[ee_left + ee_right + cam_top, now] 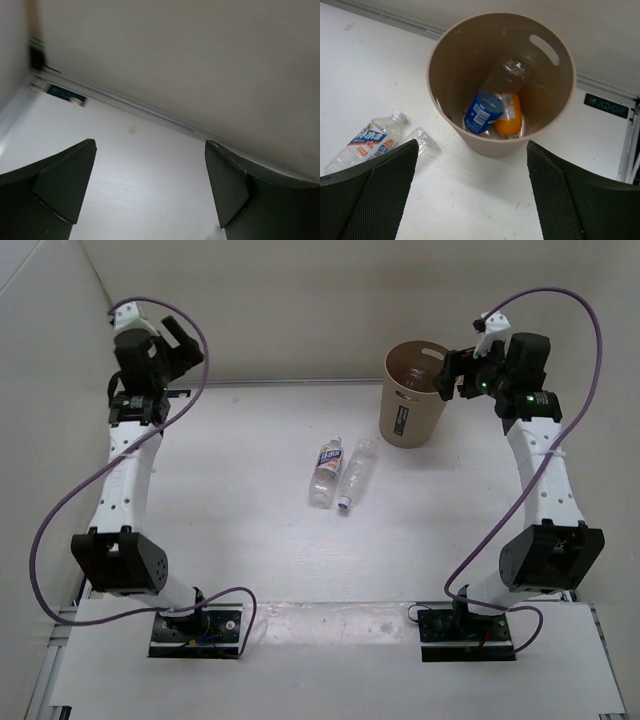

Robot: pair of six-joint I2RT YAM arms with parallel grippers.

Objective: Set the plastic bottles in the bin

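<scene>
Looking from the top view, I hold my left gripper [183, 340] high at the far left corner, well apart from everything, its fingers spread with nothing between them. My right gripper [450, 375] hangs at the right side of the bin [410, 410], just over its rim, also spread and empty. Two bottles lie side by side on the table [220, 510], left of the bin: the white-label bottle [326, 470] and, just beside it (touching or not, I cannot tell), the plain clear bottle [356, 472] with its blue cap toward my bases. From my left wrist I see only my two dark fingers wide apart over the white table and the wall. From my right wrist I look down into the bin: the blue-label bottle [482, 112] and the orange bottle [510, 120] lie at its bottom, touching each other
</scene>
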